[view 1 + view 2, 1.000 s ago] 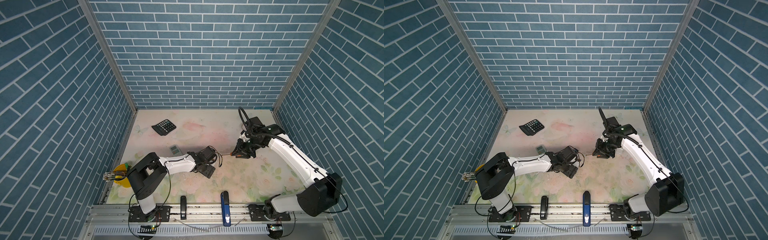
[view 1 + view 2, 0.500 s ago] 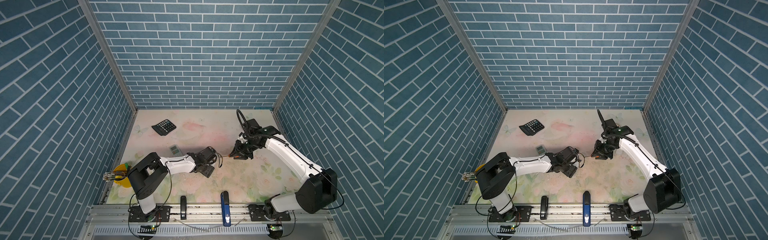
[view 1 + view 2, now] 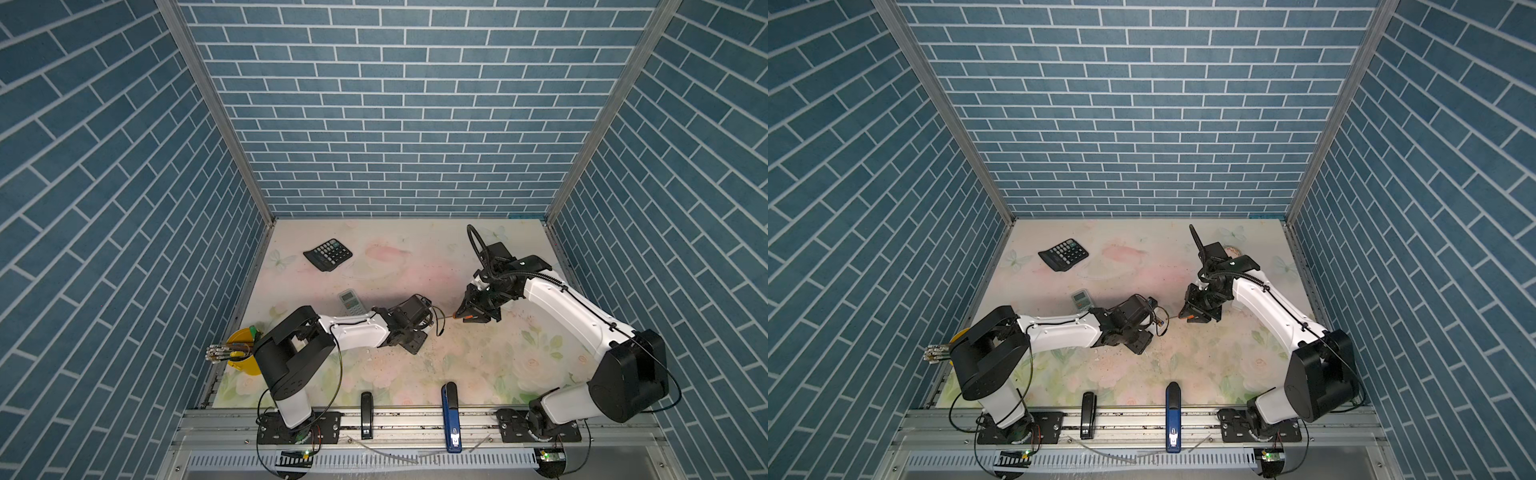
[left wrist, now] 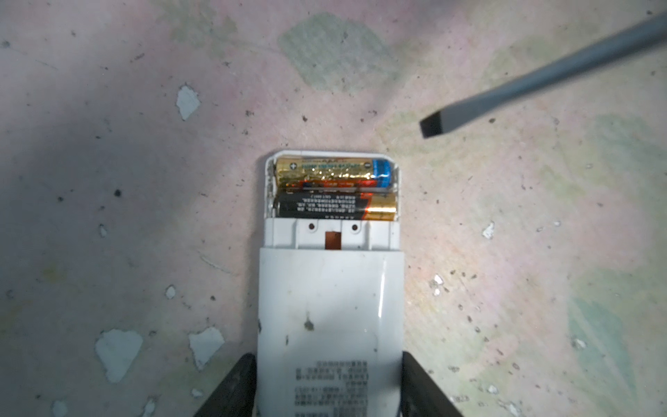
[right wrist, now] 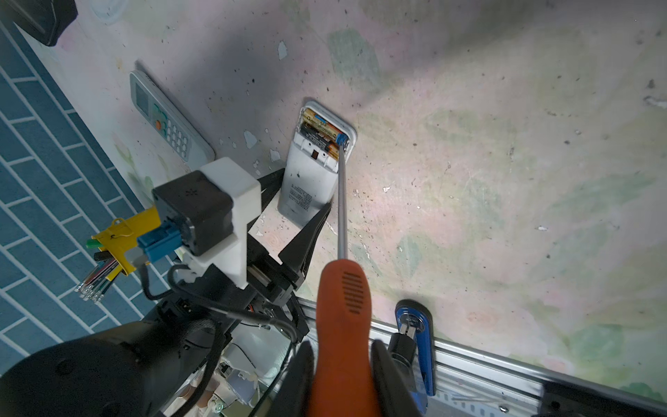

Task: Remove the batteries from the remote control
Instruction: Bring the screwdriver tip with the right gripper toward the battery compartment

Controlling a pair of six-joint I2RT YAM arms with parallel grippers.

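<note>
The white remote control (image 4: 330, 303) lies back-up on the table with its cover off. Two batteries sit side by side in the open compartment, a gold one with a blue end (image 4: 332, 173) and a black-and-gold one (image 4: 335, 207). My left gripper (image 4: 330, 364) is shut on the remote's lower body, one black finger against each long side. My right gripper (image 5: 341, 346) is shut on the orange handle of a screwdriver (image 5: 343, 289). The flat tip (image 4: 431, 126) hovers beside the compartment end, apart from the remote. In both top views the two grippers (image 3: 409, 343) (image 3: 473, 318) face each other at mid-table.
A second, grey-white remote with buttons (image 3: 351, 302) lies just behind the left arm. A black calculator (image 3: 328, 254) sits at the back left. A yellow cup of pens (image 3: 241, 357) stands at the left edge. Black (image 3: 365, 411) and blue (image 3: 451, 409) staplers rest on the front rail.
My left gripper's jaws have narrowed onto the remote's sides. The right arm has carried the screwdriver leftward, bringing its tip closer to the left gripper.
</note>
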